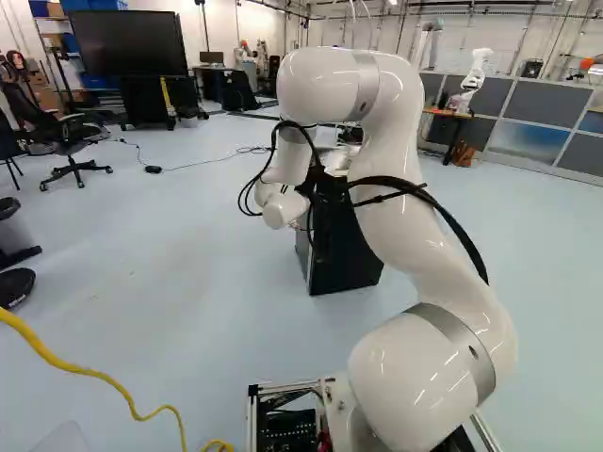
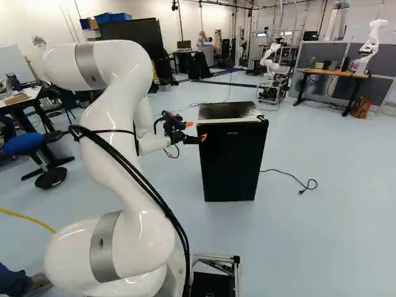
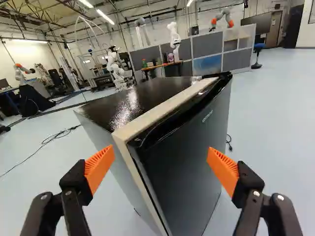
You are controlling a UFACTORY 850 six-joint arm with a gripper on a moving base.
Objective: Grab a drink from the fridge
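From where I stand, the black fridge (image 2: 232, 161) is upright on the pale floor, ahead of the base, its door side facing the arm and its top glossy. The door looks shut, lying along the light strip that edges the body. As for the drink, it's hidden from me.

The white arm (image 1: 415, 217) arches up and over on the near side of the fridge, hiding part of it in the left base view, with black cables strapped along it. Its gripper (image 2: 195, 130) is at the fridge's upper corner, at the left of it in the right base view. The two orange pads (image 3: 100, 167) are spread wide apart, with nothing clasped. The wrist view has the fridge's upright edge, where door meets side, ahead of the gripper and between the lines of the two fingers. Whether either finger touches it, I can't tell.

To the right of the fridge in the right base view, a black cord (image 2: 291, 175) with a plug trails over the floor. Well beyond the fridge there's a desk (image 2: 334, 73) before grey partitions (image 2: 318, 54), with another robot (image 2: 372, 44) at the desk's end and a brown bag (image 2: 361, 107) beside it.
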